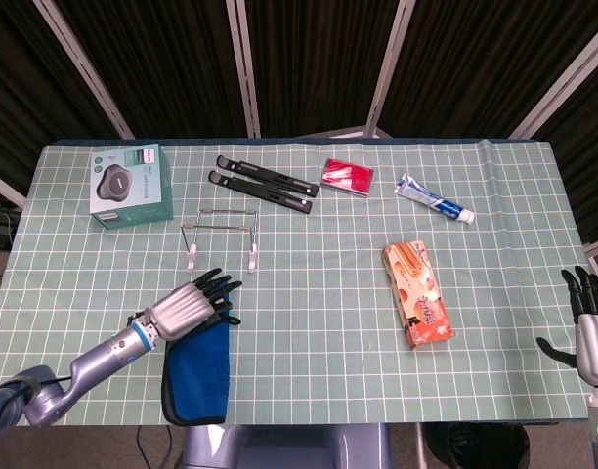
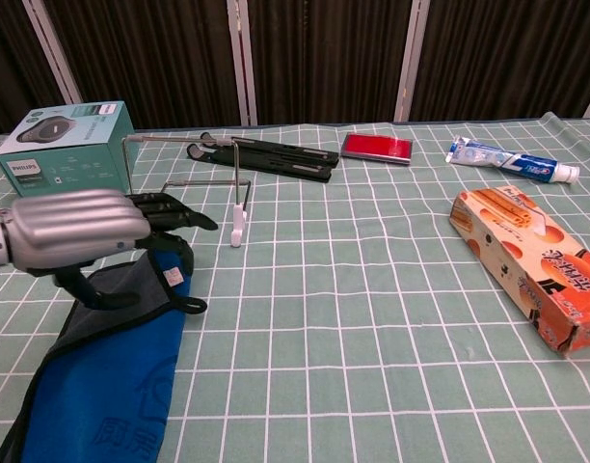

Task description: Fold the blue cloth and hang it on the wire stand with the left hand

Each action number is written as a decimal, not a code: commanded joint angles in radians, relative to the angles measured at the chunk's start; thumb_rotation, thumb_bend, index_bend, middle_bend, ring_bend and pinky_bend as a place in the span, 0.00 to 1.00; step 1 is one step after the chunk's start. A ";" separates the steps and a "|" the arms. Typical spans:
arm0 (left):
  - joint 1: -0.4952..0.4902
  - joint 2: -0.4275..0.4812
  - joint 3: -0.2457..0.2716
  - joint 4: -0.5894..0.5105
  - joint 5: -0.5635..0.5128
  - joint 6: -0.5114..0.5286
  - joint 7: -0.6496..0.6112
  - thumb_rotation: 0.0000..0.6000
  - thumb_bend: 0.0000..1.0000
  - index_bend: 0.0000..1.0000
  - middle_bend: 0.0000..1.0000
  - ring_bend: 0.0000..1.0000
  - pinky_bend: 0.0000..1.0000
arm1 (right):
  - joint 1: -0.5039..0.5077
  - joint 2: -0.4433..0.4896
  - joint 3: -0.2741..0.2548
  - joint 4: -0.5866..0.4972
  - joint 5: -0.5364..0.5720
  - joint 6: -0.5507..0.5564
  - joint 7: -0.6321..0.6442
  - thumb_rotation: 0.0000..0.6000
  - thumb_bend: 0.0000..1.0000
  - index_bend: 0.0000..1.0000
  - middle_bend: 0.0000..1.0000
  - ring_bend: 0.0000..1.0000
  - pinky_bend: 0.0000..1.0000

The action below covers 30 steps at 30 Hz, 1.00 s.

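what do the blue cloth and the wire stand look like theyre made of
Blue cloth: looks like soft woven or microfibre fabric, matte, with a dark bound edge and a small sewn label; it lies limp. Wire stand: thin bent metal wire, silvery and slightly shiny, with white feet, probably plastic.

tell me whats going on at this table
The robot's left hand hovers with fingers spread over the far end of a blue cloth lying flat near the table's front edge; whether it touches the cloth is unclear. The wire stand just beyond it is bare, so nothing is hung yet. The right hand sits idle and open at the table's right edge.
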 commanded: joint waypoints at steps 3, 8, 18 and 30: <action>-0.024 -0.055 -0.030 -0.025 -0.055 -0.067 0.080 1.00 0.45 0.32 0.00 0.00 0.00 | -0.001 0.002 0.002 0.007 0.008 -0.005 0.012 1.00 0.00 0.00 0.00 0.00 0.00; -0.023 -0.079 -0.037 -0.014 -0.074 -0.076 0.083 1.00 0.45 0.33 0.00 0.00 0.00 | -0.004 0.006 0.004 0.008 0.009 -0.001 0.022 1.00 0.00 0.00 0.00 0.00 0.00; -0.025 -0.108 -0.038 0.019 -0.094 -0.093 0.103 1.00 0.48 0.38 0.00 0.00 0.00 | -0.005 0.005 0.004 0.012 0.012 -0.002 0.023 1.00 0.00 0.00 0.00 0.00 0.00; -0.025 -0.131 -0.038 0.054 -0.100 -0.091 0.089 1.00 0.50 0.50 0.00 0.00 0.00 | -0.001 0.001 0.005 0.019 0.017 -0.011 0.020 1.00 0.00 0.00 0.00 0.00 0.00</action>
